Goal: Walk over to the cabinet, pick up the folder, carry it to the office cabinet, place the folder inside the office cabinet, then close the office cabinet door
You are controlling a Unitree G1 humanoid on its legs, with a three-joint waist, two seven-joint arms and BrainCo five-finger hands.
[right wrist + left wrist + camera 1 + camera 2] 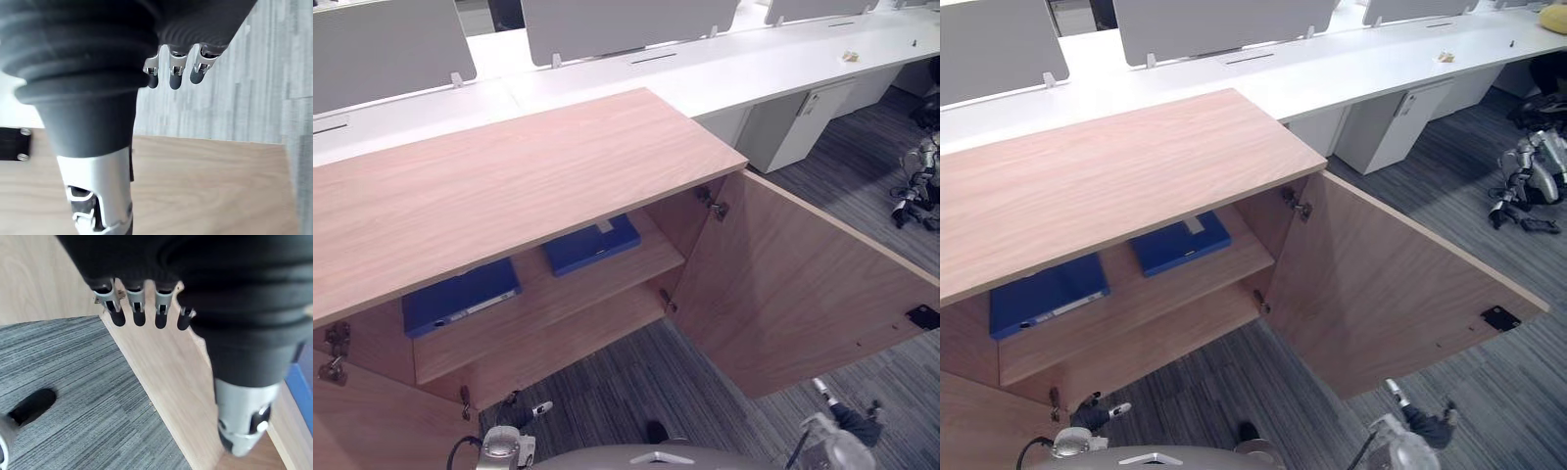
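Well, both hands are slack and empty in front of the open office cabinet (509, 186).
My left hand (138, 316) hangs low by the cabinet's left side, fingers loosely straight and thumb apart, gripping nothing; wood panel lies past the fingertips, and I cannot tell whether they touch it. My right hand (175, 73) is just as relaxed and empty, hanging near the outer edge of the right door (793, 284). One blue folder (460, 294) lies flat on the upper shelf (548, 299) toward the left. A second blue folder (592, 243) lies flat on the same shelf toward the right, apart from the first. The right door stands swung wide and the left door (362, 431) is open too. Striped grey carpet (636, 392) lies open between the doors, and a white bench (754, 69) runs behind the cabinet.
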